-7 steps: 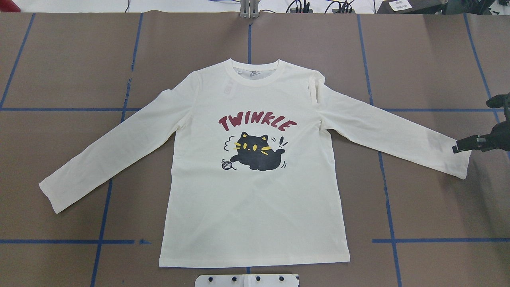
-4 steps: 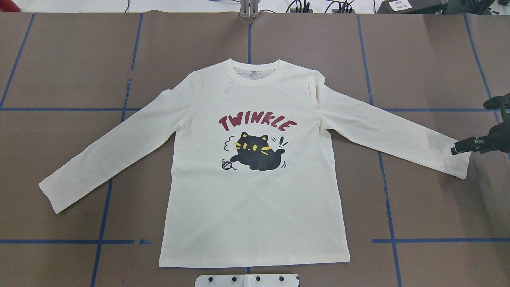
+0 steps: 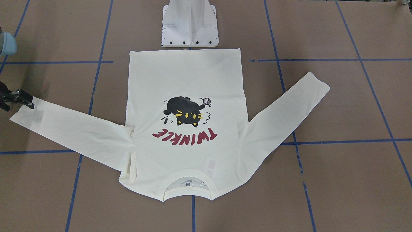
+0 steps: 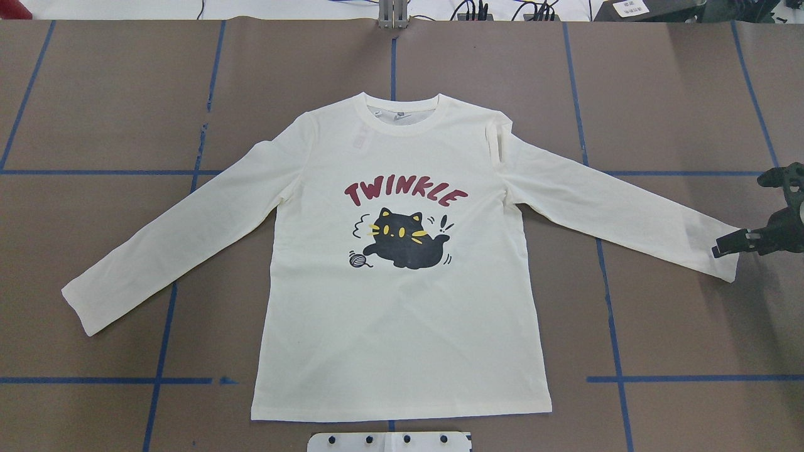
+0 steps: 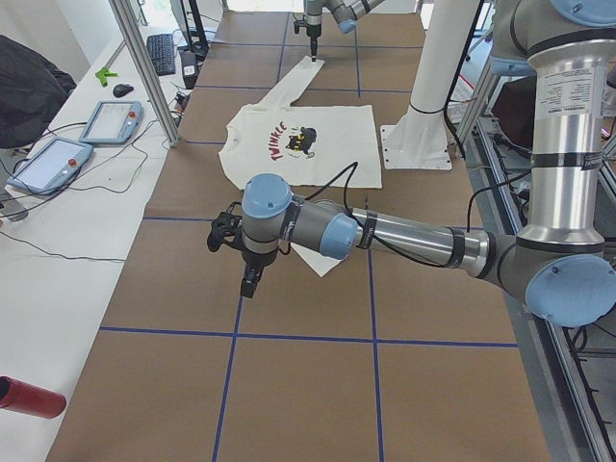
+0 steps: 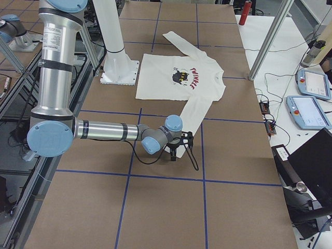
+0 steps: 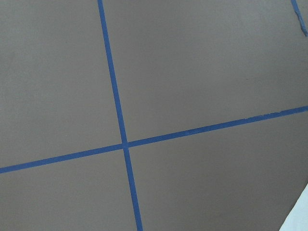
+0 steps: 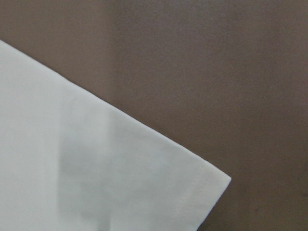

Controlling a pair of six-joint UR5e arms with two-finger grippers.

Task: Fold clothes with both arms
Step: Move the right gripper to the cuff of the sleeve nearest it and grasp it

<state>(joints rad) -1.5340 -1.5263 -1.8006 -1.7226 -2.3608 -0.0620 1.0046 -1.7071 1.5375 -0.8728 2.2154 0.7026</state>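
Brown table [image 4: 94,94]: one T-shirt [image 4: 402,326], one left arm [image 5: 404,236], one right arm [image 6: 104,130].

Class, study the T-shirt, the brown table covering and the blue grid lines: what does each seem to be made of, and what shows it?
T-shirt: soft matte knit, probably cotton; it has a stitched cuff hem and lies limp. Table covering: matte brown paper or card, judging by its flat, dull surface. Blue lines: likely adhesive tape; the edges are ragged in places.
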